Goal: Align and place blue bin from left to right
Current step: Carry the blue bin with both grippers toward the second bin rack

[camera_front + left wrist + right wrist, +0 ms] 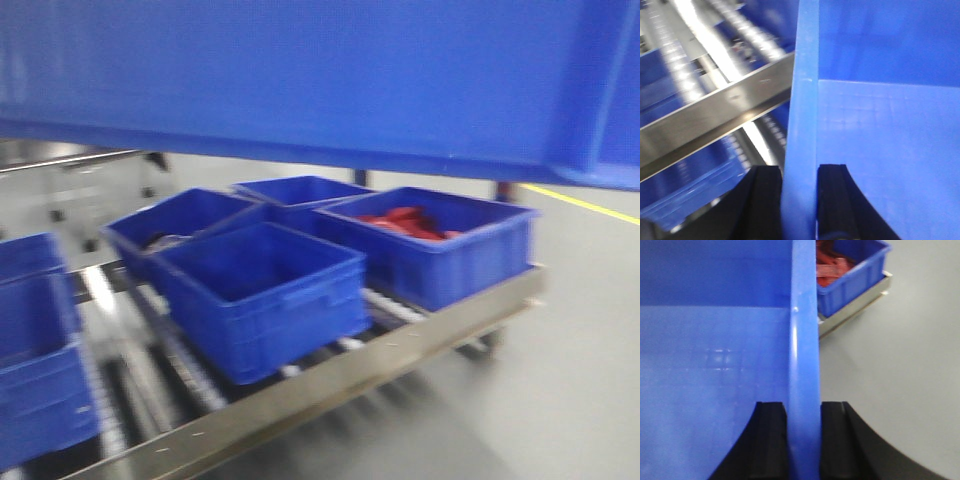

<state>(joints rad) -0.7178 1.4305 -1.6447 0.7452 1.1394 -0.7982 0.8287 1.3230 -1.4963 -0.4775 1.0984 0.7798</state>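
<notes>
The large blue bin (300, 80) hangs in the air above a roller rack (400, 350) of smaller bins (265, 290). The left tool (799, 172) and right tool (803, 407) each clamp an opposite wall. Uneven lowering could tilt the bin onto those smaller bins.

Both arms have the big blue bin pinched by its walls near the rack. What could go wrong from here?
1. The left gripper and right gripper each clamp only a thin wall of the bin; uneven arm motion could tilt it or let it slip.
2. Small bins crowd the rack ahead, so setting the bin down there may hit one.
</notes>
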